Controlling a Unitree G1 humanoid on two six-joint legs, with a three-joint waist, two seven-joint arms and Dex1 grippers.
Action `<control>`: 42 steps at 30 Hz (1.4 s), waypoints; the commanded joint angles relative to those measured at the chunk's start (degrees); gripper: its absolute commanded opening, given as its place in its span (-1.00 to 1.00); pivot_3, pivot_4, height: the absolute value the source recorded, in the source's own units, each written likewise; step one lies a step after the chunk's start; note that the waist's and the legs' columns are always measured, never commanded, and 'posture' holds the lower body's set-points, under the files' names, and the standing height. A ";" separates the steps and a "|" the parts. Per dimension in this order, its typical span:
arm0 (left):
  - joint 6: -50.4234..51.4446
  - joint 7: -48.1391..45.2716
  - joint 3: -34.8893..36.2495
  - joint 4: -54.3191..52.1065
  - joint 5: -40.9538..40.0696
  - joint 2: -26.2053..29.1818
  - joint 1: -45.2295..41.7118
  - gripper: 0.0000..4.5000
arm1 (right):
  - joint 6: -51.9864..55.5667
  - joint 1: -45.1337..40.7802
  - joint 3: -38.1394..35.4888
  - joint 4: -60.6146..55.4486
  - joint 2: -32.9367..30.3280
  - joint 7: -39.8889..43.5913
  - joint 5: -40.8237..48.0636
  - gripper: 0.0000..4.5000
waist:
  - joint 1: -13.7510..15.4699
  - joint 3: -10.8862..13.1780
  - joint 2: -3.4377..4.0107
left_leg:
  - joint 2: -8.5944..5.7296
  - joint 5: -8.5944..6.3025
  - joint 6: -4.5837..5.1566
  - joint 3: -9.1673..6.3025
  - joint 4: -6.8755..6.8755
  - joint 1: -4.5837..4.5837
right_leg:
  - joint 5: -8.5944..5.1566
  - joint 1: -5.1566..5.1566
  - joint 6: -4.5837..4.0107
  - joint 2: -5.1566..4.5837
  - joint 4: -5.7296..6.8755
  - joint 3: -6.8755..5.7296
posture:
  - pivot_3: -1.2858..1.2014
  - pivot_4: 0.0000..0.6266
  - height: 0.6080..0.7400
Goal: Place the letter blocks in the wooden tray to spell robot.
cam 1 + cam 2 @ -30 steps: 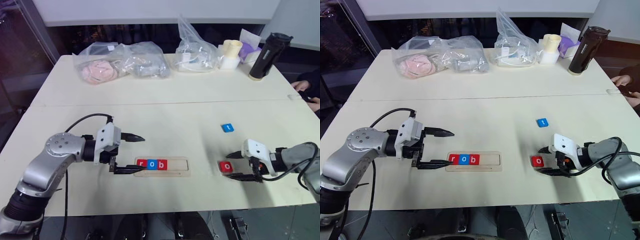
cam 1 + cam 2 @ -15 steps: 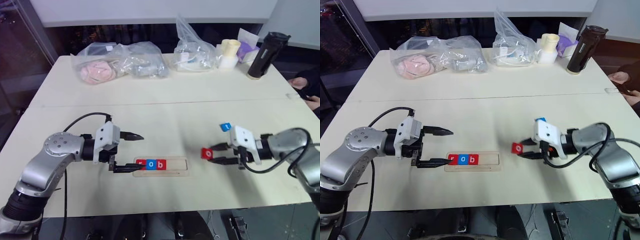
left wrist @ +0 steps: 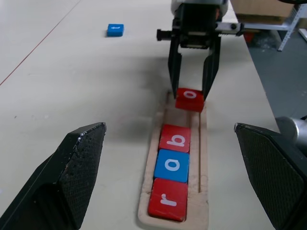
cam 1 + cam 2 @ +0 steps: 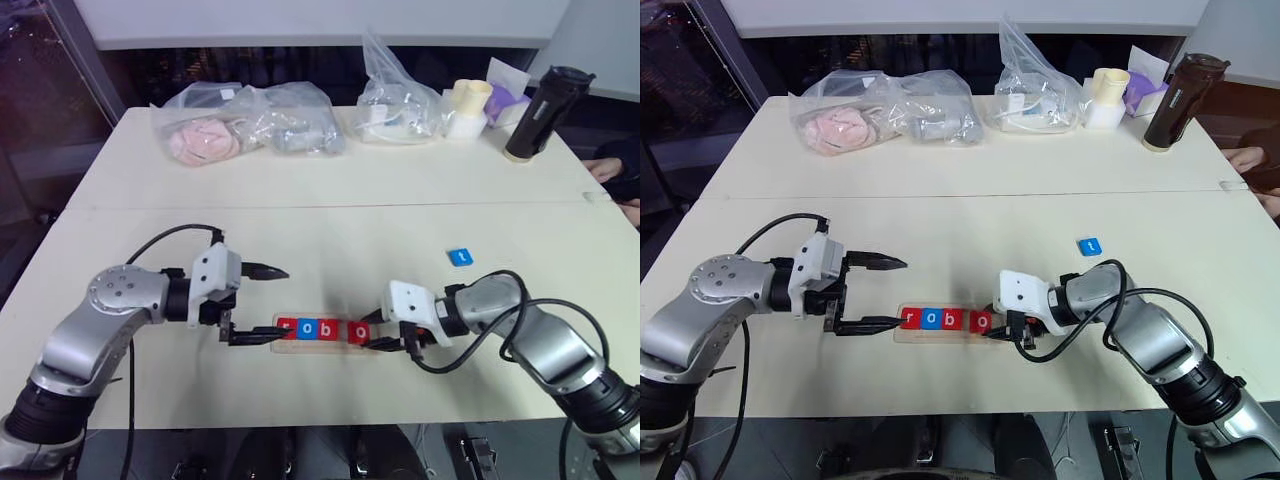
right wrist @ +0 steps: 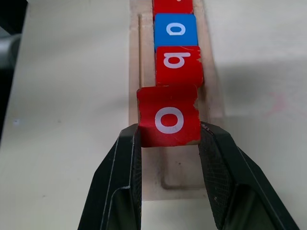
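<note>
**Mia:** If the right hand (image 4: 998, 331) lets go now, the red "o" block (image 5: 168, 120) could land crooked. It is pinched between both fingers and hangs a bit tilted over the tray (image 3: 203, 143), just beside the red "b" block (image 3: 174, 138).

**Sam:** So a corner might catch on the tray's rim?

**Mia:** Yes, or bump the "b" and push the row.

**Sam:** What's in the tray?

**Mia:** A red "r" (image 3: 168, 205), a blue "o" (image 3: 171, 166), then the "b", low in the middle of the frame. The blue "t" block (image 4: 459, 257) lies alone on the tabletop (image 4: 330, 170), further right.

**Sam:** And the left hand (image 4: 258, 303)?

**Mia:** Spread wide, empty, at the tray's left end.
</note>
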 commanded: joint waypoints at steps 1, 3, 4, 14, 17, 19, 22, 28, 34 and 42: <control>0.13 0.55 1.17 -2.19 -1.05 0.10 0.20 1.00 | -0.40 -0.84 0.27 -0.88 0.54 -0.40 -0.70 -0.51 | -0.01 0.00 0.00 | 0.00 0.00 0.00 0.00 0.00 0.00 | 0.00 -0.01 0.00 0.00 0.01 0.00 | 0.03 -0.52 1.00; 0.24 0.72 1.19 -2.52 -1.14 0.05 0.41 1.00 | -0.44 -1.06 0.47 -0.58 0.91 -0.59 -0.93 -0.51 | -0.01 0.00 0.00 | 0.00 0.00 0.00 0.00 -0.01 0.00 | 0.00 -0.02 0.00 0.01 0.01 0.00 | 0.03 -0.52 1.00; 0.28 0.78 1.20 -2.59 -1.16 0.05 0.47 1.00 | -0.54 -1.18 0.63 -0.40 1.02 -0.63 -1.11 -0.51 | -0.01 0.00 0.00 | 0.00 0.00 0.00 0.00 -0.01 0.00 | 0.00 -0.01 0.00 0.01 0.01 0.00 | 0.03 -0.52 1.00; 0.44 1.27 1.27 -3.21 -1.51 0.19 1.00 1.00 | -1.73 -1.84 0.95 1.76 2.48 -0.66 -2.56 -0.51 | -0.04 0.00 0.00 | 0.00 0.00 0.00 0.00 0.00 0.01 | 0.00 -0.01 0.00 0.01 0.02 0.00 | 0.03 -0.52 1.00; 0.54 1.17 1.50 -3.41 -1.66 0.47 1.44 1.00 | -1.97 -1.74 0.91 2.31 2.68 -0.56 -2.82 -0.51 | -0.04 0.00 0.00 | 0.00 0.00 0.00 0.00 0.00 0.00 | 0.00 -0.01 0.00 0.01 0.02 0.00 | 0.03 -0.52 1.00; 0.58 1.22 1.57 -3.36 -1.67 0.50 1.42 1.00 | -2.03 -1.69 1.00 2.47 2.57 -0.23 -2.88 -0.51 | -0.05 0.00 0.00 | 0.00 0.00 0.00 0.00 0.00 0.00 | 0.00 -0.01 0.00 0.01 0.03 0.00 | 0.03 -0.52 1.00; 0.50 1.12 1.68 -3.28 -1.70 0.62 1.50 1.00 | -1.77 -1.64 0.96 2.33 2.67 -0.18 -2.81 -0.51 | -0.04 0.00 0.00 | 0.00 0.00 0.00 0.00 0.00 0.01 | 0.00 -0.01 0.00 0.02 0.04 -0.01 | 0.03 -0.52 1.00; 0.44 0.96 1.86 -3.19 -1.76 0.69 1.57 1.00 | -1.29 -1.47 1.06 1.75 3.14 -0.35 -2.48 -0.51 | -0.04 0.00 0.00 | 0.00 0.00 0.00 0.00 0.00 0.01 | 0.00 -0.01 0.00 0.02 0.04 0.00 | 0.03 -0.52 1.00; 0.29 0.72 1.98 -2.99 -1.71 0.81 1.62 1.00 | -0.84 -1.30 0.82 0.93 3.14 -0.45 -2.21 0.59 | -0.05 0.00 0.00 | 0.00 0.00 0.00 0.00 0.00 0.01 | 0.00 -0.01 0.00 0.02 0.04 0.00 | 0.03 -0.52 1.00; 0.17 0.55 1.88 -2.69 -1.58 0.65 1.60 1.00 | 2.39 -2.08 -4.13 -1.31 3.61 -3.46 0.31 0.59 | -0.04 0.00 0.00 | 0.00 0.00 0.00 0.00 0.00 0.01 | 0.00 -0.01 0.00 0.02 0.04 0.00 | 0.03 -0.52 1.00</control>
